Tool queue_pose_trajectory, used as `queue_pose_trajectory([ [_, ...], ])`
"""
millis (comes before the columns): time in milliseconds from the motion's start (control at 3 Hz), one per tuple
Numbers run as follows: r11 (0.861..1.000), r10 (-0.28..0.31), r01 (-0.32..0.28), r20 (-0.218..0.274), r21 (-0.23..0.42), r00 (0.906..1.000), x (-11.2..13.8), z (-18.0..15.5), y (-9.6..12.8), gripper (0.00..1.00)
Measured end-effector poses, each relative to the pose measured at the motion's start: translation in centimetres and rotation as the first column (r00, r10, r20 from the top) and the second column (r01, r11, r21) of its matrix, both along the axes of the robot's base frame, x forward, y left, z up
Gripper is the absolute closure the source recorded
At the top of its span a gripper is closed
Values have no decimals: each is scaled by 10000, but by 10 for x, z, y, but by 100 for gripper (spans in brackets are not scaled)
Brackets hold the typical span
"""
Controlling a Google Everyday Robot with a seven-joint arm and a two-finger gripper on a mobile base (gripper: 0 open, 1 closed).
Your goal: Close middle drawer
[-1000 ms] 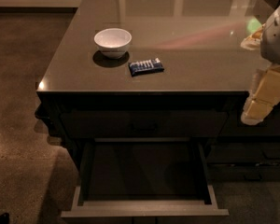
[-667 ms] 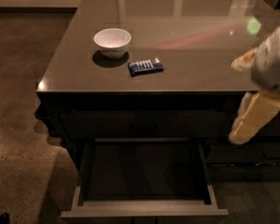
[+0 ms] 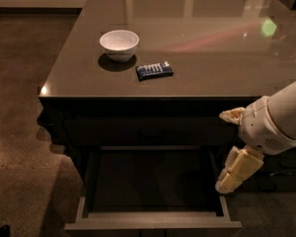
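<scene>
Middle drawer [image 3: 153, 222] wide open — claw [image 3: 233, 176] near right rim, state unclear.

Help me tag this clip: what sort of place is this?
Probably a kitchen or break room: a glossy dark counter with drawers beneath, the middle drawer pulled open, and a white bowl and snack packet on top. The gripper hangs by that drawer's right side.

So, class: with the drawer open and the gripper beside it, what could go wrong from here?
The gripper hangs by the right wall of the drawer, not at its front; a push from there may jam against the wall or slip off. A hard slam could jolt the bowl on top.
</scene>
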State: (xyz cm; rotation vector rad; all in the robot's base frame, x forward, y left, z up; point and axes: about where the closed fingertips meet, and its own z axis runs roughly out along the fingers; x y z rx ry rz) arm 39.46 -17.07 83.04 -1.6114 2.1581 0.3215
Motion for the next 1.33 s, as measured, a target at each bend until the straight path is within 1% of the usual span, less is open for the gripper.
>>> queue_pose_trajectory([
  [333, 10000, 0, 0, 0, 0, 10000, 0, 0, 0, 0],
  [667, 9992, -272, 285, -437, 283, 9987, -15, -31, 7, 0],
  [1000, 9951, -620, 712, -1274, 689, 9899, -50, -77, 16, 0],
  [1333, 9861, -561, 881, -2168, 1408, 9746, -78, -116, 28, 0],
])
